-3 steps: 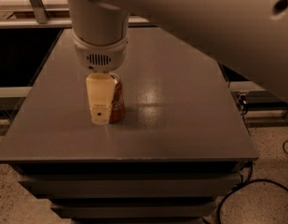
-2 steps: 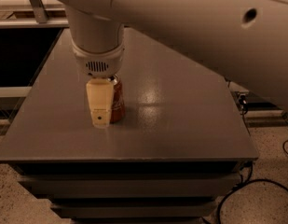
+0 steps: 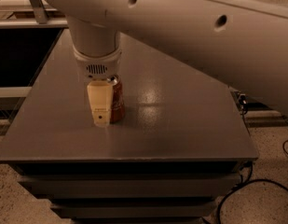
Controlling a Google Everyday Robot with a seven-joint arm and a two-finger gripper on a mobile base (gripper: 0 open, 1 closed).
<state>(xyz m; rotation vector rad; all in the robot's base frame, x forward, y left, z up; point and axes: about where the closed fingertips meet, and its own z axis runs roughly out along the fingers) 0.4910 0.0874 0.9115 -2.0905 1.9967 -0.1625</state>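
Note:
A red drink can (image 3: 118, 102) stands upright on the grey table (image 3: 181, 125), left of the table's middle. My gripper (image 3: 105, 117) comes straight down from the white wrist (image 3: 97, 55) and sits right at the can, its cream front part covering the can's left half. The can's silver top edge shows just under the wrist. Whatever lies behind the can is hidden.
My thick white arm link (image 3: 204, 36) crosses the top of the view from left to right. The table stands on dark stacked drawers (image 3: 134, 190). Black cables (image 3: 255, 190) lie on the speckled floor at the lower right. A dark opening (image 3: 22, 59) lies to the left.
The large arm link has swung lower and further across the top of the view. The gripper stays at the can, which has not visibly moved on the table.

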